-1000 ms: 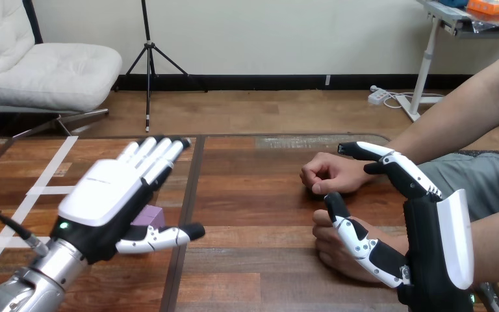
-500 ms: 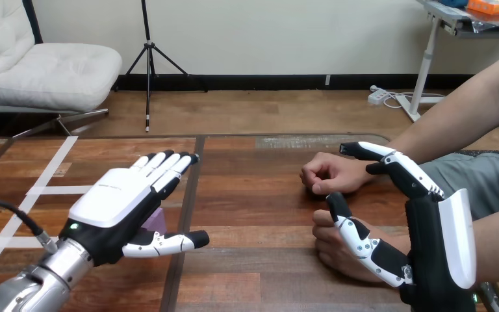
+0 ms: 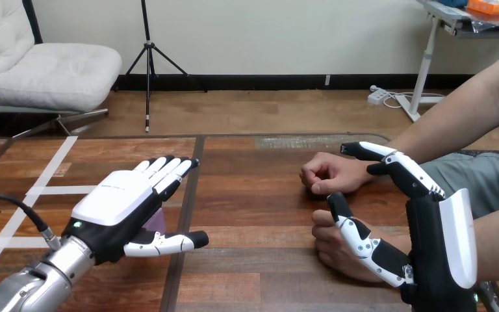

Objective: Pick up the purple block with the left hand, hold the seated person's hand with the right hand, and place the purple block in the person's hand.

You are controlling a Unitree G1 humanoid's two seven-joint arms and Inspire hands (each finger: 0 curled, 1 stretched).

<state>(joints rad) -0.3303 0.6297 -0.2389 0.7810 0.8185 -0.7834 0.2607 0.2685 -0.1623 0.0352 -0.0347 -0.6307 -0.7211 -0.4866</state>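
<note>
The purple block (image 3: 155, 221) lies on the table, mostly hidden under my left hand (image 3: 120, 208). That hand hovers over it, open, with fingers stretched forward and the thumb out to the right. My right hand (image 3: 422, 227) stands open at the lower right, its thumb lying across the person's near hand (image 3: 338, 250), which rests on the table. Its fingers reach over the wrist of the person's far hand (image 3: 331, 173), a loose fist on the table.
White tape strips (image 3: 29, 195) run across the wooden table (image 3: 253, 195) at the left. A dark seam (image 3: 191, 188) divides the tabletop beside my left hand. The person's forearms come in from the right edge.
My left hand has come down and slightly right over the purple block, covering more of it. My right hand and the person's hands have hardly moved.
</note>
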